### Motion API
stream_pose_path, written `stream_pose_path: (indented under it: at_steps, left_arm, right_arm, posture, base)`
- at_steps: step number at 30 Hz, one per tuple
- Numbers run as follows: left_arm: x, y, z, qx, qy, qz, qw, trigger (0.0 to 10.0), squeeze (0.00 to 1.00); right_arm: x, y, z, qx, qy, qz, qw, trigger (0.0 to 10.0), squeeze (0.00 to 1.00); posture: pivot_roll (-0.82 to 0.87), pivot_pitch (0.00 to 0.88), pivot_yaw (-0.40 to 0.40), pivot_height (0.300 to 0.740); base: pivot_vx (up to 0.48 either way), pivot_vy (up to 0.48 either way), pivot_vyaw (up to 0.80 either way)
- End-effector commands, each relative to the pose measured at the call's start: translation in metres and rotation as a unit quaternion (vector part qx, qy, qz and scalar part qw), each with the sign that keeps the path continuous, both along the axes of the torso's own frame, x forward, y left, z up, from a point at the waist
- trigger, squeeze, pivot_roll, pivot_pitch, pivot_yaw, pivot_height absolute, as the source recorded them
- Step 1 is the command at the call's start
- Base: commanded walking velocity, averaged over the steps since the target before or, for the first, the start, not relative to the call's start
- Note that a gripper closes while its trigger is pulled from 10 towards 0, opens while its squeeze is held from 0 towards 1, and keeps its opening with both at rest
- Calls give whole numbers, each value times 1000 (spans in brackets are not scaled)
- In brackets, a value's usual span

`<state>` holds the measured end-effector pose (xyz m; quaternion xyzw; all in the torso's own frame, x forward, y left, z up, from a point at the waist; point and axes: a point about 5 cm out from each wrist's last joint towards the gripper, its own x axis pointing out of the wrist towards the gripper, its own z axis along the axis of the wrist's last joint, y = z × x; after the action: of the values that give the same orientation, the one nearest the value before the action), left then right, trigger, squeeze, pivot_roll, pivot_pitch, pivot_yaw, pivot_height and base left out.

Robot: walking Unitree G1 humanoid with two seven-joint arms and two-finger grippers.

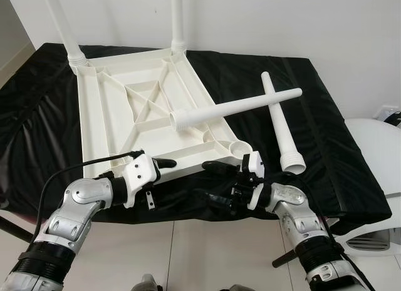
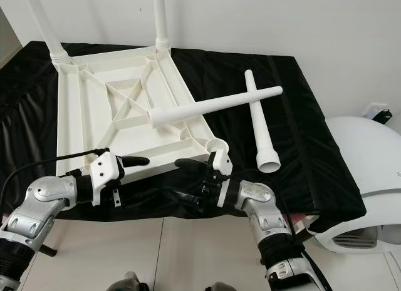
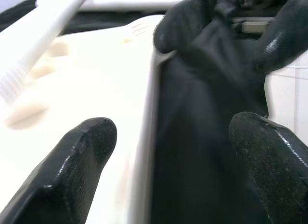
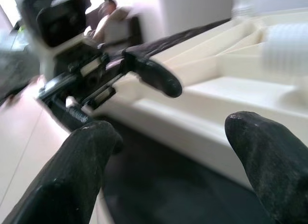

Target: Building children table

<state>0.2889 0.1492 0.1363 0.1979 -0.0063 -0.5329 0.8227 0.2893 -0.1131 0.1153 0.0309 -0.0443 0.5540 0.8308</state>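
Head stereo pair looking down, wrist cameras close, all sharing tabletop [image 1: 138,109] edge

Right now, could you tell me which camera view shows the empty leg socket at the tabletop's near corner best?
The left eye view: the empty socket is fully visible on the upturned tabletop. The right eye view shows it similarly; in the wrist views it cannot be made out.

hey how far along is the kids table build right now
About halfway. Done: two legs stand screwed into the far corners of the upturned tabletop. In hand: the left gripper and right gripper, both open, straddle its near edge. Left: two loose legs lie crossed, and the near-right socket is empty.
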Motion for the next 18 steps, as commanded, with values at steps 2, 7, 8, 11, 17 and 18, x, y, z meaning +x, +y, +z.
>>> stream_pose_path:
  at_steps: [2, 7, 8, 11, 17, 18]
  left_arm:
    - [16, 5, 11, 1, -29, 31, 999, 10000, 0]
    - [35, 9, 20, 21, -53, 51, 997, 10000, 0]
    - [42, 12, 21, 33, -64, 65, 995, 10000, 0]
    - [47, 15, 24, 39, -74, 78, 993, 10000, 0]
    - [67, 20, 45, 36, -97, 103, 989, 10000, 0]
    - [67, 20, 45, 36, -97, 103, 989, 10000, 0]
  right_arm:
    - [4, 2, -2, 29, 23, -36, 999, 10000, 0]
    - [5, 2, -5, 49, 31, -78, 995, 10000, 0]
    - [6, 1, -5, 55, 30, -94, 994, 10000, 0]
    - [7, -3, -5, 63, 29, -111, 991, 10000, 0]
    - [4, -6, -4, 85, 30, -135, 987, 10000, 0]
    - [4, -6, -4, 85, 30, -135, 987, 10000, 0]
  posture:
    - [45, 0, -10, 740]
    - [31, 0, -9, 740]
    - [22, 0, -3, 740]
    - [19, 0, -1, 740]
    - [14, 0, 6, 740]
    - [14, 0, 6, 740]
  base:
    - [0, 0, 0]
    - [0, 0, 0]
    - [0, 0, 0]
    - [0, 0, 0]
    - [0, 0, 0]
    - [0, 0, 0]
